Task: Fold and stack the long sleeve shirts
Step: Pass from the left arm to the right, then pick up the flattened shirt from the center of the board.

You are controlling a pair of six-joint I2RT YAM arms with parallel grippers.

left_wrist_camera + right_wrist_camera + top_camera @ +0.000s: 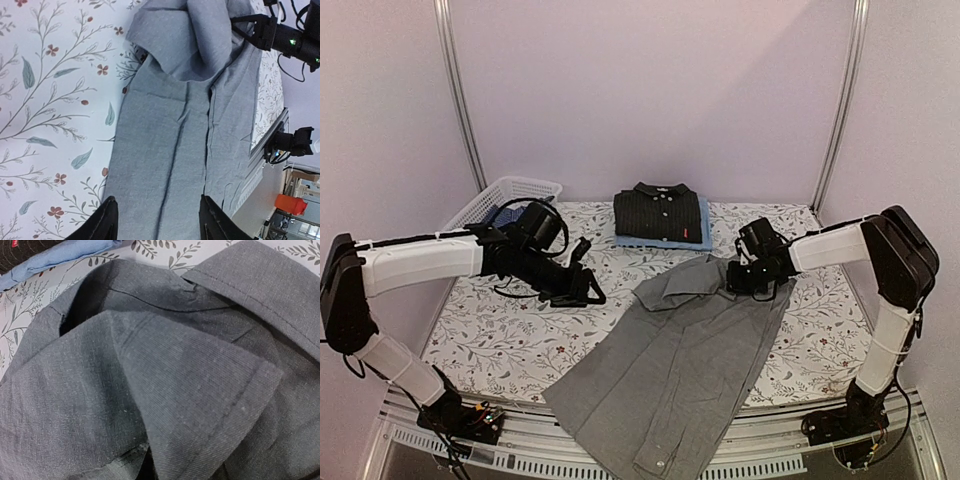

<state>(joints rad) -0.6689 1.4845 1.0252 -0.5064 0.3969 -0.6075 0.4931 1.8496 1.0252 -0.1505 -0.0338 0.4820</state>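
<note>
While right gripper clamped far-right shoulder of grey shirt, long axis ran diagonally to near-left bench edge; left gripper, jaws apart, hovered beside left flank.

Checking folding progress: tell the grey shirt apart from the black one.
The grey shirt lies spread out, unfolded, near the front; the black shirt is folded neatly at the back. The grey shirt rests on the floral cover; the black shirt sits on a light blue shirt. Both are collared button-ups.
</note>
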